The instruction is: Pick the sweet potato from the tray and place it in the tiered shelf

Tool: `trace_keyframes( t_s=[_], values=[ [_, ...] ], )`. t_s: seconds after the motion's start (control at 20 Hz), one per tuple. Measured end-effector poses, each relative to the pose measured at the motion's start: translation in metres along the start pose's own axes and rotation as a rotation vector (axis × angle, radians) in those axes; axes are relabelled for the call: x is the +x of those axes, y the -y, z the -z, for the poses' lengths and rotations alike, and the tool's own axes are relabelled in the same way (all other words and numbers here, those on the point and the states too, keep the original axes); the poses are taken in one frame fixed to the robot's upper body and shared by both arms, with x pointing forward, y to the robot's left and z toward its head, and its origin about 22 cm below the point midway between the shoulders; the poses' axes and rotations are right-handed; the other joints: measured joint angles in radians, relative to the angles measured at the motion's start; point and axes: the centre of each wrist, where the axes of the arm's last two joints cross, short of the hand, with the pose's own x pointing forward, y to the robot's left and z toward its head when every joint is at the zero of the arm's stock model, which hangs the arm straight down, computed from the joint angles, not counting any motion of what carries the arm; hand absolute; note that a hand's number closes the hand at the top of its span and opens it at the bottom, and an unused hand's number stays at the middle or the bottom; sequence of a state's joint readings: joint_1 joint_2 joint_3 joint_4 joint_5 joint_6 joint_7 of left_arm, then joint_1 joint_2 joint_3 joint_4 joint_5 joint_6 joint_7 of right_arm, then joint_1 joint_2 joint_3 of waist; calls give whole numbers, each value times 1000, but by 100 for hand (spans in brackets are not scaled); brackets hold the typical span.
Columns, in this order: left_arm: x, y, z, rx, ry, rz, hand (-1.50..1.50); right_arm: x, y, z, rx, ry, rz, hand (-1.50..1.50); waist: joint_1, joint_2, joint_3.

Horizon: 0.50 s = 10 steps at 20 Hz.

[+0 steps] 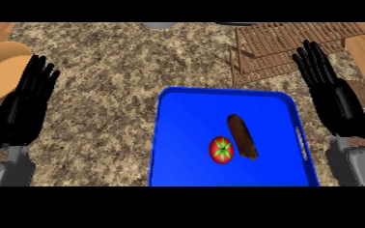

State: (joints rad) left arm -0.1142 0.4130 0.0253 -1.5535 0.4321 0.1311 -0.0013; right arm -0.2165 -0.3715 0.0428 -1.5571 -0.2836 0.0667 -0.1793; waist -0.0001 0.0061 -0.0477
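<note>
My left hand (pixel 27 101) and right hand (pixel 329 92) rest open, fingers straight, flanking the blue tray (pixel 178 125). In it the sweet potato (pixel 242 136) lies touching a tomato (pixel 221 149). Beyond, right, stands the wooden tiered shelf (pixel 285 43) on the counter (pixel 121 67).

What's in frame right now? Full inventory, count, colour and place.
tray: 1, blue, front centre of the counter
sweet potato: 1, brown, on the tray, right of middle
tomato: 1, red with green top, on the tray, just left of the sweet potato
tiered shelf: 1, brown wooden slats, back right
counter: 1, speckled brown-grey stone
rounded object: 1, tan-orange, left edge, cut off, unclear what
left hand: 1, black, open, left edge, resting
right hand: 1, black, open, right edge, resting
</note>
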Motion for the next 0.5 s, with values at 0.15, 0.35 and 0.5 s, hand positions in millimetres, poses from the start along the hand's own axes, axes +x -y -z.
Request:
trace_keyframes(
  t_s=[0.15,0.35,0.5],
  values=[
    [-1,6,2,10,2,19,0,3,-24,9,135,-44,-81,150,11,-3,24],
    [-2,11,2,16,0,95,0,12,-56,27,345,-120,-304,-150,38,-4,35],
    [-5,27,-1,23,-22,123,0,7,-90,38,347,-219,-328,-150,31,-5,41]
  ],
)
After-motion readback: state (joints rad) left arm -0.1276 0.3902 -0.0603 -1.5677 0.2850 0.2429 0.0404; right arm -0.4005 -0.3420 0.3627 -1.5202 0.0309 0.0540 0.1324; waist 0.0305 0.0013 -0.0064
